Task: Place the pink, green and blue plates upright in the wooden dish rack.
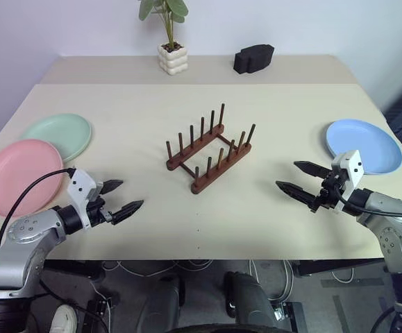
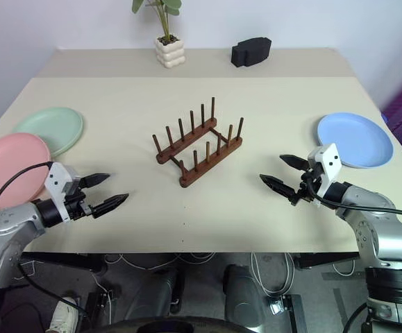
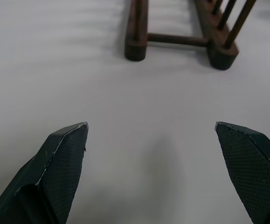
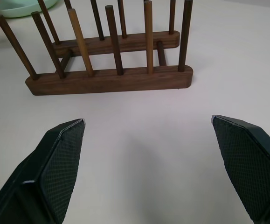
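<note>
Left hand (image 1: 120,196): fingers spread wide, nothing between them, hovering low over the bare tabletop (image 1: 270,118) near its front edge, pointed inward toward the middle. Right hand (image 1: 299,177): same, spread wide and empty, opposite side, also pointed inward.

Wooden dish rack (image 1: 209,148): midway between the two hands, a little farther back, sitting at a diagonal. Dark reddish-brown wood; two parallel base rails joined by crossbars, each rail carrying a row of thin upright pegs. All slots empty. Peg colour varies, some lighter than others, seen best in the right wrist view.

Pink plate (image 1: 19,175): flat on the tabletop at the left edge, just behind the left hand's arm. Salmon, matte, shallow rim. A black cable crosses its near edge and the forearm hides part of the rim.

Green plate (image 1: 59,134): mint, flat, just behind the pink plate; the two rims meet or overlap slightly, cannot tell which.

Blue plate (image 1: 363,145): light blue, flat, near the right edge, just behind the right hand; the wrist's white block covers a bit of its near rim.

Back edge: potted plant (image 1: 172,48), leaves cut off by the frame; black block (image 1: 253,58) beside it.
</note>
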`<move>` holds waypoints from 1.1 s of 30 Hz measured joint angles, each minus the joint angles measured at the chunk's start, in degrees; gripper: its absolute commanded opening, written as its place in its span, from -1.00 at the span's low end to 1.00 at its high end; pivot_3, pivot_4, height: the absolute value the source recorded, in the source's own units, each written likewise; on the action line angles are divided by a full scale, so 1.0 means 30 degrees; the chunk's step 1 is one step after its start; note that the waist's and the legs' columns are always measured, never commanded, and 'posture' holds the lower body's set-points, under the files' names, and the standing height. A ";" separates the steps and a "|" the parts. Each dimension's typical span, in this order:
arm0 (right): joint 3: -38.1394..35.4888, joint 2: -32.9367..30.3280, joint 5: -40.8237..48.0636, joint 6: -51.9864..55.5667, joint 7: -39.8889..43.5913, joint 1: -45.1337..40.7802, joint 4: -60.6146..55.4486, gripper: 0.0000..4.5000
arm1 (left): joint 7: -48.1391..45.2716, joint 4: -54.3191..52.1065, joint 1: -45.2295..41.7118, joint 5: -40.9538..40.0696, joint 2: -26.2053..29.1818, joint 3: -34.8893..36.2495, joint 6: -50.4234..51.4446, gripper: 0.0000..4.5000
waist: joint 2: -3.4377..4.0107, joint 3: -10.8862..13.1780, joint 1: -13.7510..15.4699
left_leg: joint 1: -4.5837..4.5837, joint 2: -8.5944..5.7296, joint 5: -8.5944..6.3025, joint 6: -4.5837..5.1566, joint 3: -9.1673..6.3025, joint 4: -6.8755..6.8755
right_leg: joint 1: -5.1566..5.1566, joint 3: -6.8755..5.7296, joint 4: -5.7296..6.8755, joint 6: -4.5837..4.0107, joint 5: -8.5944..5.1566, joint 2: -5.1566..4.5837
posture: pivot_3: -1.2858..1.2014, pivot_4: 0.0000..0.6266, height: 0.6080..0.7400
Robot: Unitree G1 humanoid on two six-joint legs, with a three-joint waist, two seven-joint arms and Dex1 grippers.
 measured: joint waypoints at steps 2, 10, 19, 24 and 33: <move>0.0089 0.0002 -0.0024 -0.0001 -0.0031 -0.0183 0.0000 0.97 | 0.0009 -0.0001 -0.0010 -0.0009 -0.0003 -0.0001 0.0000 1.00 | -0.0001 0.0000 0.0022 | -0.0060 -0.0010 0.0002 0.0002 0.0001 0.0005 | -0.0049 0.0000 -0.0001 -0.0003 0.0006 -0.0004 | 0.03 -0.52 0.99; 0.0654 0.0004 -0.0282 -0.0033 -0.0056 -0.0350 0.0024 0.97 | 0.0163 -0.0346 0.0122 -0.0168 -0.0240 -0.0079 0.0187 1.00 | -0.0003 -0.0002 0.0042 | -0.0214 -0.0020 0.0008 0.0005 0.0011 0.0034 | -0.0220 -0.0001 0.0033 -0.0067 0.0060 0.0008 | 0.03 -0.52 0.99; 0.0786 0.0059 -0.0281 -0.0024 -0.0182 0.0245 -0.0324 0.97 | 0.0274 -0.1962 0.0658 -0.0261 -0.0479 -0.1077 0.0801 1.00 | -0.0004 -0.0002 0.0053 | -0.0214 -0.0020 0.0008 0.0005 0.0020 0.0037 | -0.0217 0.0003 0.0033 -0.0066 0.0058 0.0010 | 0.03 -0.52 0.99; 0.0906 0.0314 -0.0197 0.0026 -0.0756 0.0742 -0.1641 0.97 | 0.0927 -0.2143 -0.0351 0.0859 -0.1318 -0.3448 0.0878 1.00 | -0.0003 -0.0003 0.0138 | -0.0213 -0.0022 0.0008 0.0006 0.0016 0.0046 | -0.0215 0.0000 0.0040 -0.0064 0.0059 0.0018 | 0.03 -0.52 0.99; 0.0842 0.0648 0.0073 0.0409 -0.1773 0.1568 -0.3383 0.97 | 0.2459 -0.0281 -0.2682 0.3450 -0.3989 -0.6959 -0.0051 1.00 | -0.0014 -0.0017 0.0432 | -0.0210 -0.0039 0.0010 0.0008 0.0084 0.0064 | -0.0209 0.0002 0.0049 -0.0061 0.0063 0.0027 | 0.03 -0.52 0.99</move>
